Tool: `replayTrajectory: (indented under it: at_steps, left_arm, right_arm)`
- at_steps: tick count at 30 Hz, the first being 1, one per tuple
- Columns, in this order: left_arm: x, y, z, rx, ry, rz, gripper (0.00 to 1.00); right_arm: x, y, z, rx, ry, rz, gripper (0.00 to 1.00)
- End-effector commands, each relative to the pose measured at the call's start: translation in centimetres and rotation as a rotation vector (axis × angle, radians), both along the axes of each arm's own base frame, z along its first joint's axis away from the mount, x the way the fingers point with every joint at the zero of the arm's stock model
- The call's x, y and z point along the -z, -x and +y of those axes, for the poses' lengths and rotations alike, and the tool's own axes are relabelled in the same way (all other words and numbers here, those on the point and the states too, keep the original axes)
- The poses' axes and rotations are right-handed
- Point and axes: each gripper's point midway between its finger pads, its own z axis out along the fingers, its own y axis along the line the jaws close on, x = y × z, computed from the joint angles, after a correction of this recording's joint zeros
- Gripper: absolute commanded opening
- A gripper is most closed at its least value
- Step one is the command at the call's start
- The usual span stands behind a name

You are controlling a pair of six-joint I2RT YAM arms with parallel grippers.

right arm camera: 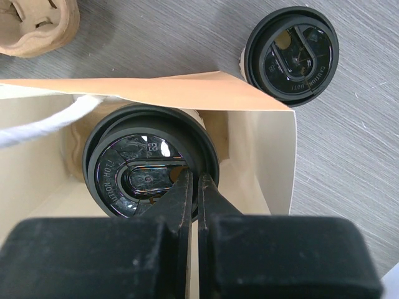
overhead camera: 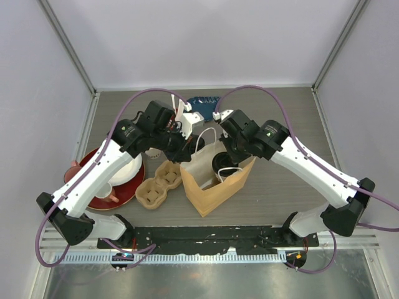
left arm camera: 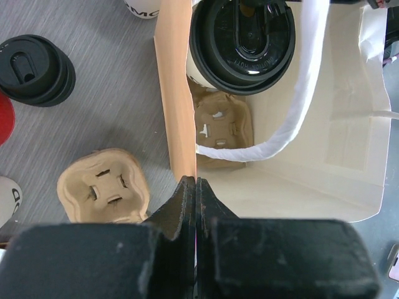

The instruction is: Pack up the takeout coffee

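A brown paper bag [overhead camera: 215, 184] with white handles stands open at the table's middle. My left gripper [left arm camera: 196, 182] is shut on the bag's left wall [left arm camera: 177, 93] at its top edge. My right gripper [right arm camera: 194, 177] is shut on the rim of a coffee cup's black lid [right arm camera: 146, 165], holding the cup inside the bag [right arm camera: 262, 156]. This cup [left arm camera: 243, 37] is over a pulp carrier [left arm camera: 218, 128] on the bag's floor; whether it is seated I cannot tell. A second lidded coffee cup [left arm camera: 34, 68] stands on the table left of the bag; it also shows in the right wrist view [right arm camera: 292, 53].
A second pulp cup carrier [overhead camera: 159, 184] lies on the table just left of the bag. A red plate [overhead camera: 100, 198] with a white mug [overhead camera: 124, 168] sits at the left. A blue packet [overhead camera: 202, 101] lies at the back. Walls enclose the table.
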Motion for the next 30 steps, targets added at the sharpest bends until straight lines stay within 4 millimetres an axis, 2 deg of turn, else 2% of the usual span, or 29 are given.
replayTrajectory:
  at_steps: [1,5,11,15,19,30]
  left_arm:
    - [-0.6,-0.5,-0.7,-0.020,0.031,-0.005,0.00]
    - [-0.2,-1.3,-0.5,-0.061,0.007,-0.013,0.00]
    - [1.0,-2.6,0.3,-0.126,-0.061,-0.024,0.00]
    - [1.4,-3.4,0.8,-0.163,-0.096,-0.047,0.00]
    - [1.4,-3.8,0.9,-0.204,-0.097,-0.041,0.00]
    - [-0.2,-3.0,-1.0,-0.148,0.014,-0.026,0.00]
  right_arm:
    - [-1.2,-0.3,0.9,0.005,-0.089,-0.070,0.01]
    - [-0.6,0.4,1.2,-0.044,-0.073,-0.074,0.01]
    - [-1.1,1.0,0.1,-0.073,-0.062,-0.106,0.01]
    - [-0.3,1.8,-0.4,-0.108,-0.065,-0.095,0.01]
    - [-0.1,2.7,0.1,-0.171,-0.098,-0.091,0.01]
    - [3.7,3.9,-0.4,-0.245,0.007,0.019,0.01]
